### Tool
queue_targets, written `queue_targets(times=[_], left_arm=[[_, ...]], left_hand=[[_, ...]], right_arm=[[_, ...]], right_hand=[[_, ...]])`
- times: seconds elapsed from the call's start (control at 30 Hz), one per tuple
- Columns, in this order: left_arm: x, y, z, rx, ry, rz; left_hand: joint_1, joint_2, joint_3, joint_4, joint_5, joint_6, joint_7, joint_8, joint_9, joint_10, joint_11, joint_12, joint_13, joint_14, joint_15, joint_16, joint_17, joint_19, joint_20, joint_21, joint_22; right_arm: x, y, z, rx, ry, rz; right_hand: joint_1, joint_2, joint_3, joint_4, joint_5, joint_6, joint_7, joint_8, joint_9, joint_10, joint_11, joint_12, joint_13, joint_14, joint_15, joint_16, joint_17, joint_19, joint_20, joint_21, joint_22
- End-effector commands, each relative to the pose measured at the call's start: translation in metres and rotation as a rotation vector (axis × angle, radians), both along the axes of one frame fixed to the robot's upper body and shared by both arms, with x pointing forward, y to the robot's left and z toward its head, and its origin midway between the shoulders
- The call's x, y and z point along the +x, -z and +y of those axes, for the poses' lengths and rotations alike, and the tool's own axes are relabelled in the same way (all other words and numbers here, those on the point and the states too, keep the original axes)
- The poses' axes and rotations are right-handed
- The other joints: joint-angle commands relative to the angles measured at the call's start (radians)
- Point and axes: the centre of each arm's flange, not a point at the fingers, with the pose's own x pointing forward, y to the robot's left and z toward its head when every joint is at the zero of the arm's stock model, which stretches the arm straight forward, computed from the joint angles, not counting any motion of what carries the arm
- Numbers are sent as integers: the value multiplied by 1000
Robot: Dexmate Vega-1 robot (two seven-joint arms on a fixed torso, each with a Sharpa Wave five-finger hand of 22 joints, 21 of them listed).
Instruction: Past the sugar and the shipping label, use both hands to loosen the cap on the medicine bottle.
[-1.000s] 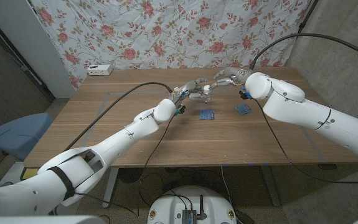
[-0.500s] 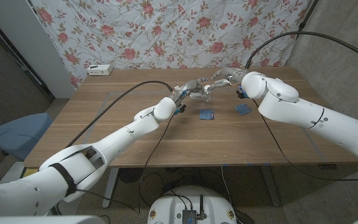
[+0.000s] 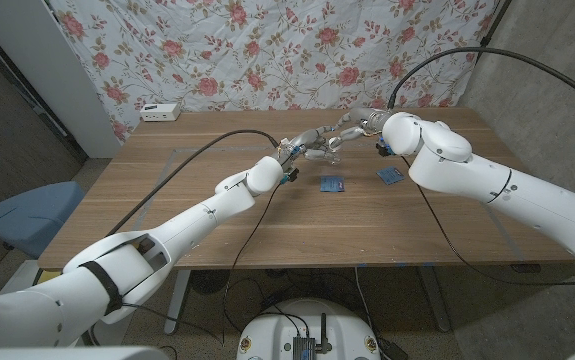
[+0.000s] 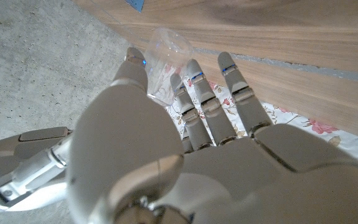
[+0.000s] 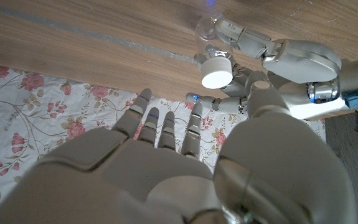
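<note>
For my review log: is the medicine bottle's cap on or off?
On: the white cap sits on the clear medicine bottle, which the left hand holds.

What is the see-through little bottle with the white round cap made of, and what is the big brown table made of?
The see-through medicine bottle looks like clear, shiny plastic, maybe glass: the table shows through it. Its white round cap looks like smooth matte plastic. The left hand holds the bottle. The brown table looks like wood or wood-look board, since grain lines run along it.
</note>
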Motion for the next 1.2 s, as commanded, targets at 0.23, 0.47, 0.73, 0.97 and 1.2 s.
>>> queue_targets(times=[0.23,0.47,0.73,0.97,1.2], left_arm=[[0,1,-1,9,-5,-5],[0,1,-2,8,-2,-7],[-1,2,-2,5,-3,-10],[-1,3,-3,6,-1,-10],[-3,4,-4,7,0,-11]], left_hand=[[-5,6,11,-1,-2,5,-5,4,2,19,-6,8,5,14,-68,4,4,-5,-6,-3,2],[-6,6,13,0,-2,6,-9,5,2,24,-4,10,5,16,-69,4,4,-6,-7,-3,2],[-6,7,17,0,-2,8,-10,5,2,27,-4,10,4,18,-69,4,4,-7,-10,-3,2],[-7,7,19,0,-2,8,-10,5,2,28,-4,10,4,19,-70,4,4,-6,-12,-3,2],[-7,7,20,0,-2,10,-12,6,2,29,-4,9,4,20,-70,4,4,-8,-14,-3,2]], right_arm=[[7,-2,9,-61,33,27],[9,0,10,-68,42,28],[11,1,11,-75,55,26],[12,3,12,-77,59,22],[12,5,12,-75,60,17]], right_hand=[[21,-6,10,2,-3,22,5,12,6,-3,-3,2,2,4,-12,3,2,13,-7,9,2],[30,-11,9,6,-6,45,13,23,10,1,-3,4,2,9,-23,5,2,19,-17,10,2],[39,-15,9,9,-8,70,15,36,15,9,-2,7,3,19,-24,9,2,29,-24,12,2],[48,-17,10,10,-8,85,15,44,18,16,-6,9,3,26,-32,11,2,36,-27,13,2],[56,-16,12,11,-8,99,15,53,21,22,-6,10,3,31,-39,12,3,41,-30,14,2]])
